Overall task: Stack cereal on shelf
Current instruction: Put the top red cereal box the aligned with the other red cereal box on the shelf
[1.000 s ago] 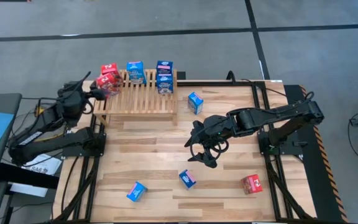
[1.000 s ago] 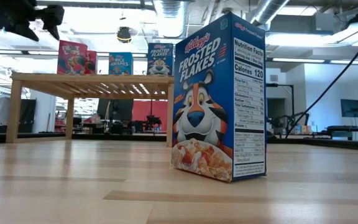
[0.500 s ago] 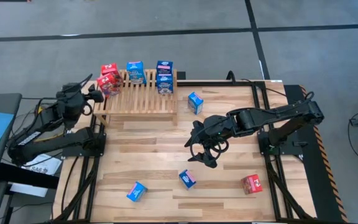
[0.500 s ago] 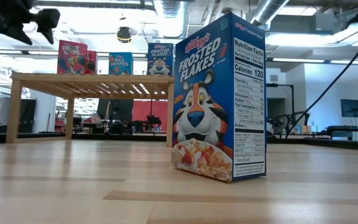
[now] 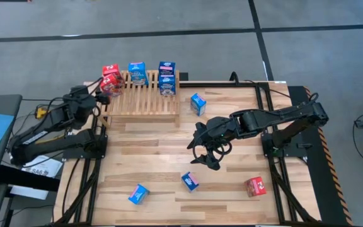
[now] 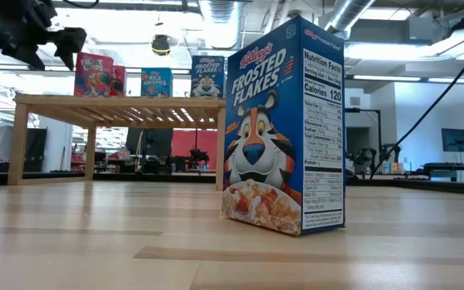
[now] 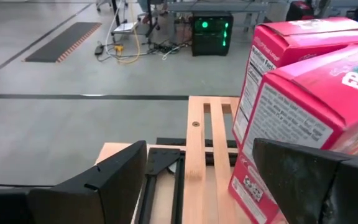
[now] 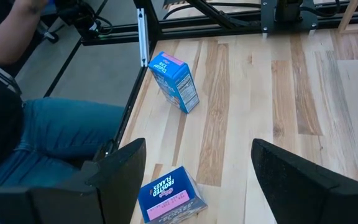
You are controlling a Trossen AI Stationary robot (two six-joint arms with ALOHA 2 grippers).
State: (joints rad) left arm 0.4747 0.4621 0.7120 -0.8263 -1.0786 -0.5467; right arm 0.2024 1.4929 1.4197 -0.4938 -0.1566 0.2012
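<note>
The light-wood slatted shelf [image 5: 140,101] stands at the table's far left. On it stand two red cereal boxes [image 5: 111,77] at its left end and three blue ones [image 5: 136,74] [image 5: 166,77]. Three blue boxes [image 5: 198,103] [image 5: 190,181] [image 5: 138,193] and a red one [image 5: 255,186] rest on the planks. My left gripper [image 7: 199,149] is open, level beside the shelf's left end, with the nearer red box [image 7: 316,118] just past one finger; the low view shows it [image 6: 59,36] above and left of that box. My right gripper [image 5: 205,154] hangs open over the table's middle.
A blue Frosted Flakes box [image 6: 284,129] stands upright close to the low camera. Black frame rails [image 5: 263,107] run along the table's sides. A person in jeans [image 8: 42,137] sits off the table's edge in the right wrist view. Bare planks [image 5: 150,145] lie between shelf and loose boxes.
My left gripper has come down a little, staying open. The nearer red box on the shelf has shifted slightly.
</note>
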